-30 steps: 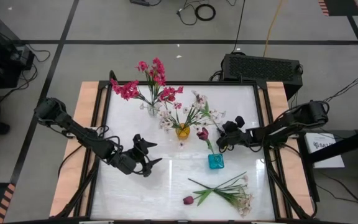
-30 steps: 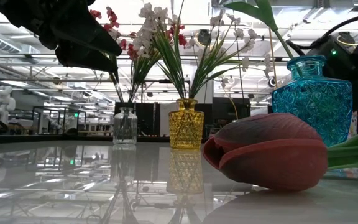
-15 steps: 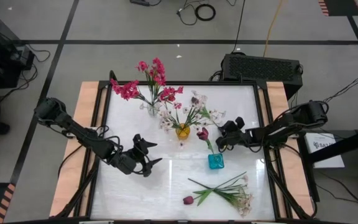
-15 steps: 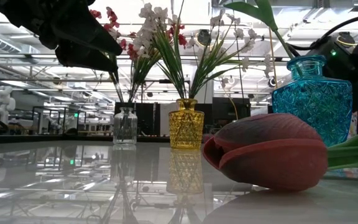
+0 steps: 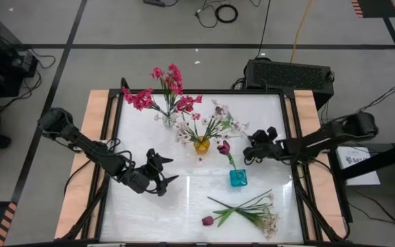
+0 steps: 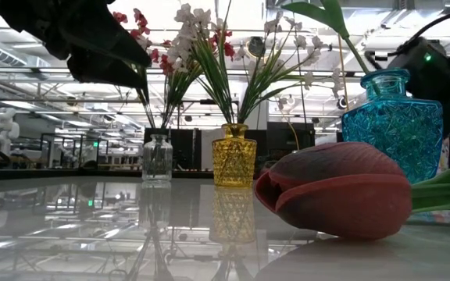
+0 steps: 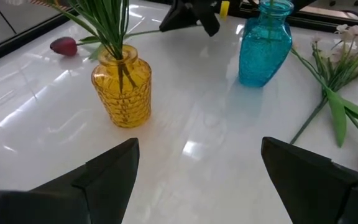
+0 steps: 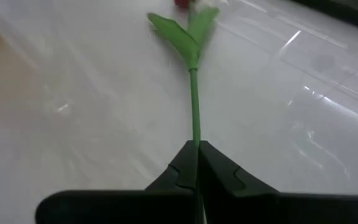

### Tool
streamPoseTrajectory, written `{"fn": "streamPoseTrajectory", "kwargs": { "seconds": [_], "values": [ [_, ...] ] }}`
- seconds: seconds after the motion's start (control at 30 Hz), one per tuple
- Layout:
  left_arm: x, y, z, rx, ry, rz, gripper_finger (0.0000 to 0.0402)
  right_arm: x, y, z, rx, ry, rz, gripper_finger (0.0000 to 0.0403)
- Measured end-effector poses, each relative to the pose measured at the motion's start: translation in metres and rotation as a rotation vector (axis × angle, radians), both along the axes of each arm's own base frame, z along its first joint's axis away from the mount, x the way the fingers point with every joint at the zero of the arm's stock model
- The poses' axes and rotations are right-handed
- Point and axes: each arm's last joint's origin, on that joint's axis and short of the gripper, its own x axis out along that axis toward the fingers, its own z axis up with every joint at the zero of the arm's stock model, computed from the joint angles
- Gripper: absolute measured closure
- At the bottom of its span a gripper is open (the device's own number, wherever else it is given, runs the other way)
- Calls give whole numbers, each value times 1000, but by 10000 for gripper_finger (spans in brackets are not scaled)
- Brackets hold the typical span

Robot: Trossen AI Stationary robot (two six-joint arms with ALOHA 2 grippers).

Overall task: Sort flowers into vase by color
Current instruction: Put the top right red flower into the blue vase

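My right gripper [image 5: 246, 151] [image 8: 197, 146] hovers right of the yellow vase [image 5: 202, 144] and is shut on a maroon tulip's green stem. The tulip's bud [image 7: 64, 45] points toward the far left, half hidden under the white sprigs in the yellow vase. My left gripper [image 5: 172, 170] [image 7: 197, 146] waits open, left of the blue vase [image 5: 237, 178]. A second maroon tulip [image 5: 223, 146] stands with its stem in the blue vase. Pink sprigs [image 5: 170, 86] stand in the clear vase [image 6: 157, 158]. A third tulip [image 5: 208, 221] and white sprigs [image 5: 262, 216] lie near the near edge. My right gripper pinches the tulip's stem [image 8: 194, 127] near its cut end between the two fingers. The fingers come slanting down from the table's right side and lie along the stem. The stem runs straight on from the fingertips to a leaf [image 8: 179, 31] and the bud. Whether the bud end rests on the table, I cannot tell.
The three vases stand in a cluster at the middle and far side of the white table [image 5: 184, 206]. The big tulip bud [image 6: 334, 191] fills the low view's foreground. Bare tabletop lies between my left gripper and the blue vase.
My right arm has drawn back a little toward the table's right edge, with its elbow swinging farther out. My left arm, the vases and the loose flowers have kept still.
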Motion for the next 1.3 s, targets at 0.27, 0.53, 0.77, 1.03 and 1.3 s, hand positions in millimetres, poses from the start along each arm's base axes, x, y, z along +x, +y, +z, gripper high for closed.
{"fn": "streamPoseTrajectory", "kwargs": {
  "seconds": [0.27, 0.53, 0.77, 1.03, 1.3],
  "values": [
    [1, 0, 1, -9, -18, 3, 59, -14, -2, 29, -28, -115, 5, 403],
    [3, -1, 5, -1, -51, -1, 59, -28, -4, 62, -126, -296, -12, 402],
    [8, -5, 16, 41, -139, -42, 59, -41, -7, 114, -271, -452, -65, 402],
    [14, -7, 40, 125, -323, -91, 59, -54, -7, 192, -394, -668, 28, 402],
    [33, -8, 100, 275, -439, -83, 59, -49, 5, 223, -434, -1017, 358, 402]
  ]
}}
